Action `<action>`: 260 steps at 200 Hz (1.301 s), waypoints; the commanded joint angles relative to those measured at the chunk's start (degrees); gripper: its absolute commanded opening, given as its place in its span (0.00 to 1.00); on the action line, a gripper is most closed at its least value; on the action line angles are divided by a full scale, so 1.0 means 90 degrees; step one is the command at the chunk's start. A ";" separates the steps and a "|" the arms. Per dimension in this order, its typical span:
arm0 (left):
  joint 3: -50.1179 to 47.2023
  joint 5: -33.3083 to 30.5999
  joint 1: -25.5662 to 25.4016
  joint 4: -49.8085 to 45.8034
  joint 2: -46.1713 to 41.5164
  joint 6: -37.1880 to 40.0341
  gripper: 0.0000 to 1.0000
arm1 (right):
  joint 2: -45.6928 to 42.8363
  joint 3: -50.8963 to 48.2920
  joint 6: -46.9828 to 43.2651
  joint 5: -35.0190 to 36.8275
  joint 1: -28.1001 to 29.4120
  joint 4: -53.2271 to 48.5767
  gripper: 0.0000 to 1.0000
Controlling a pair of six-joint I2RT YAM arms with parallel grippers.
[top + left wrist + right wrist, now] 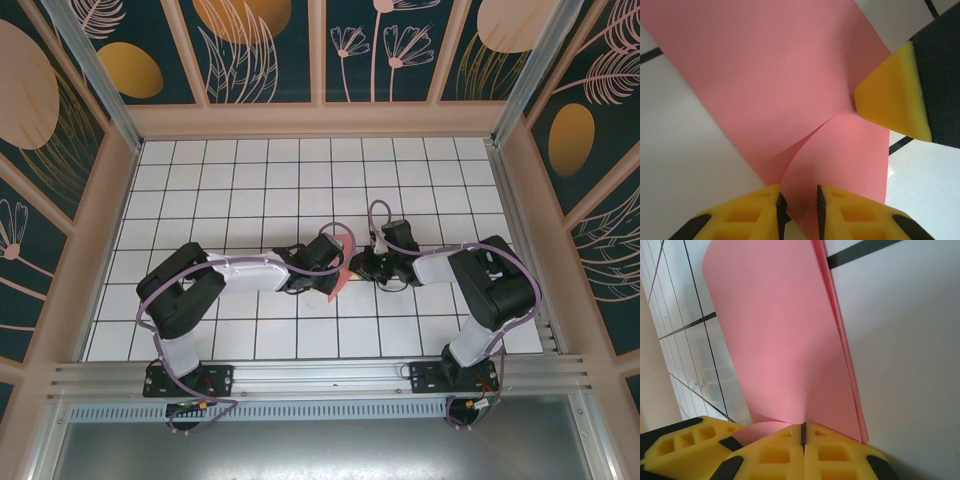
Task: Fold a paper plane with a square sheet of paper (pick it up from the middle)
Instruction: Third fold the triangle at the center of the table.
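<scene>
The right gripper (803, 432) is clamped tight, pads flush together. It's pinching the edge of the square sheet of paper (785, 340), which fans up and away from its fingertips as a doubled-over pink flap. The left gripper (801, 210) sits right beside it. Its pads stand a bit apart with a curl of the paper in the gap, so as far as I can see it's slack, not pinching. One yellow fingertip (892, 100) of the right gripper touches the paper just ahead and to the right of the left one's pads, right where the crease runs. From above, the two grippers meet nose to nose, with just a sliver of pink poking out between them. Under it all is the white table (250, 180) with black grid lines. It's boxed in by dark walls (260, 50) with leaf and flower prints, and there's a metal rail (320, 375) at the arm bases.
</scene>
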 commanded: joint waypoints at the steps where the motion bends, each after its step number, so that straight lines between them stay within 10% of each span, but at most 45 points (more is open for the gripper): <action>1: 0.0224 -0.0237 0.0016 -0.0220 -0.0297 0.0000 0.25 | 0.0202 -0.0133 -0.0224 0.0362 0.0017 -0.0263 0.00; 260: 0.0335 -0.0619 0.0018 -0.0218 0.0392 0.0210 0.06 | -0.0205 0.0288 -0.0237 -0.0115 0.0271 -0.0379 0.00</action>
